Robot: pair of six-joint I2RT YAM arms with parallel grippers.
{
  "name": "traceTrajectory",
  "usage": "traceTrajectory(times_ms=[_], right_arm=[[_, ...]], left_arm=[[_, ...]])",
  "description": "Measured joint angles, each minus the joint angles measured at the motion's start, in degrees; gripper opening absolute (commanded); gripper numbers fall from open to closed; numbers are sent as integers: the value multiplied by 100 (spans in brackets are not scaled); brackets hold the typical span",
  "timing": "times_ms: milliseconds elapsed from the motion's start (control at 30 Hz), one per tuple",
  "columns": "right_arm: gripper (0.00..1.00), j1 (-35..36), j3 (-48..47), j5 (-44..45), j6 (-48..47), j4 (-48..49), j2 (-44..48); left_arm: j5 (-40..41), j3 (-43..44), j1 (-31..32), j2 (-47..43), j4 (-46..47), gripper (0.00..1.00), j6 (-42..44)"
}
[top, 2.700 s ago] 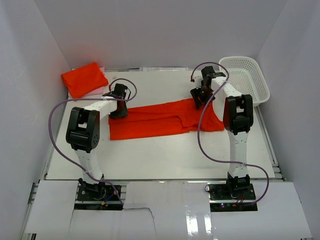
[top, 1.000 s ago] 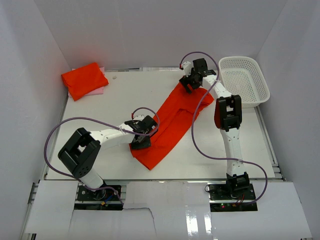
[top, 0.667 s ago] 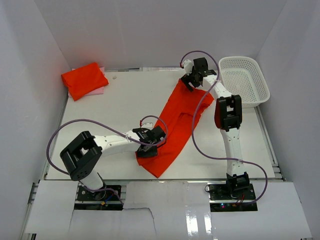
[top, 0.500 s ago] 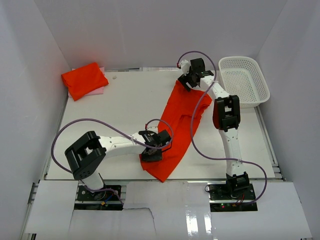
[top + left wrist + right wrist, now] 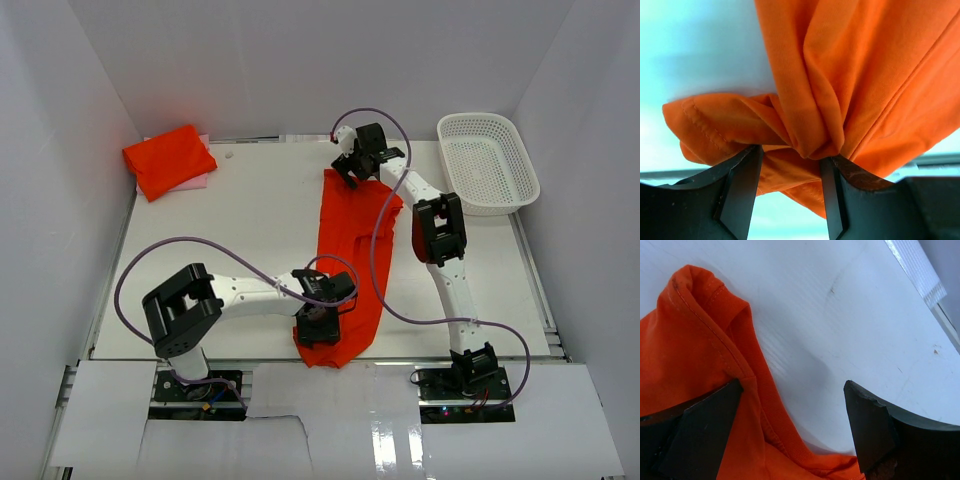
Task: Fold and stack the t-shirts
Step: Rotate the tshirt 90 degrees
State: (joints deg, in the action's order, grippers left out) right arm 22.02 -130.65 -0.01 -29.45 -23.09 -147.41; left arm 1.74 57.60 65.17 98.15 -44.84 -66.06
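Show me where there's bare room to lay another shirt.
Roomiest: bare table between the folded shirt and the long shirt. A narrower strip, long shirt to basket, is crossed by the right arm. Crowded: near middle, where the left tool bunches cloth.

Wht table (image 5: 230, 230), gry walls (image 5: 300, 60).

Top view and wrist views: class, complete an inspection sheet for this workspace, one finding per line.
Surface: white table, flat.
Job's things: long t-shirt stretched near to far; folded t-shirt at back left.
Clutter: white basket back right; pale pink item under the folded t-shirt.
Grippers: left gripper part open on the long t-shirt's near end; right gripper open at its far end.
Cables: purple cables loop from both arms.
Surroundings: white walls.
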Motion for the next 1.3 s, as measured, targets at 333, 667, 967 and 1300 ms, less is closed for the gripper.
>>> traceTrajectory(times_ms=[333,667,967,1300], right_arm=[[90,66,-17,-343,455,254,-50],[90,7,48,-363,562,627,501],[96,-146,1008,-407,951,120,3008],[8,-525,3261,-490,1386,-1202,4391]], left_arm=[[-422,205,138,42,-114,63,-476],[417,2090,170,-391,-1327,66,-459],[874,2946,-1327,-1300,-1569,66,675],[365,3307,-2894,409,-400,64,3001]])
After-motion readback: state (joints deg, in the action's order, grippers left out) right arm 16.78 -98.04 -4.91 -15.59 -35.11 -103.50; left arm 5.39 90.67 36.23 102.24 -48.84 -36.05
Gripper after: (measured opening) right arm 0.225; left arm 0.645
